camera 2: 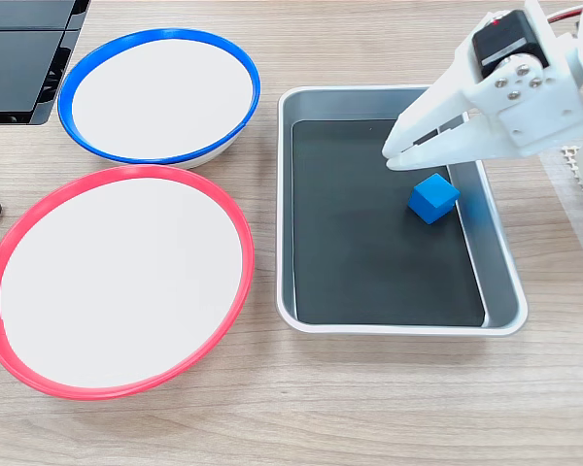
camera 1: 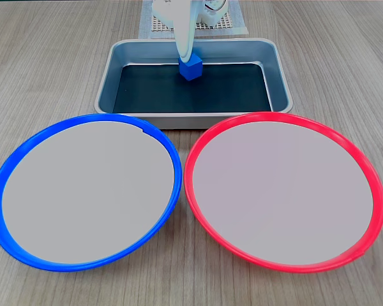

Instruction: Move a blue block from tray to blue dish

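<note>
The blue block (camera 1: 191,68) (camera 2: 433,197) rests on the dark floor of the grey tray (camera 1: 179,92) (camera 2: 369,252), close to one long wall. My white gripper (camera 1: 186,56) (camera 2: 391,155) reaches down into the tray with its fingertips together, just beside the block and a little above it. Nothing is between the fingers. In the view from in front of the dishes the fingertips cover part of the block. The blue dish (camera 1: 86,191) (camera 2: 155,92) lies beside the tray, and nothing is in it.
A red-rimmed dish (camera 1: 284,191) (camera 2: 117,282) of the same size lies next to the blue one. A black device (camera 2: 19,58) sits at the table's corner. A white mesh mat (camera 1: 233,25) lies under the arm's base, behind the tray.
</note>
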Robot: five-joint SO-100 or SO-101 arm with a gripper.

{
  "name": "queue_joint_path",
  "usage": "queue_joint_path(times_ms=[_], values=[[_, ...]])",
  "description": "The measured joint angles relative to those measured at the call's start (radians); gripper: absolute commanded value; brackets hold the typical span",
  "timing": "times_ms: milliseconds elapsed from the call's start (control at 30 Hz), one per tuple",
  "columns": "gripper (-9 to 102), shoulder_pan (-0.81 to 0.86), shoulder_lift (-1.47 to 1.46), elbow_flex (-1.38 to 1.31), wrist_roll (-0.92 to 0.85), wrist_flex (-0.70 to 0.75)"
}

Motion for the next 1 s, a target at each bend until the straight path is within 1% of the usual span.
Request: queue_joint_path(times_ms=[200, 333, 433, 500, 533, 633, 733, 833, 900, 1000], values=[[0, -0.002, 0.000, 0.000, -0.006, 0.000], [0, -0.057, 0.002, 0.000, -0.075, 0.000], [0, -0.048, 0.002, -0.020, -0.091, 0.104], [0, -0.018, -0.008, -0.067, -0.152, 0.149], [0, -0.005, -0.025, -0.097, -0.229, 0.164], [0, 0.044, -0.121, -0.193, -0.548, 0.206], [0, 0.095, -0.244, -0.301, -0.836, 0.209], [0, 0.117, -0.388, -0.420, -0.989, 0.224], [0, 0.110, -0.480, -0.486, -1.060, 0.245], [0, 0.087, -0.686, -0.635, -1.252, 0.350]])
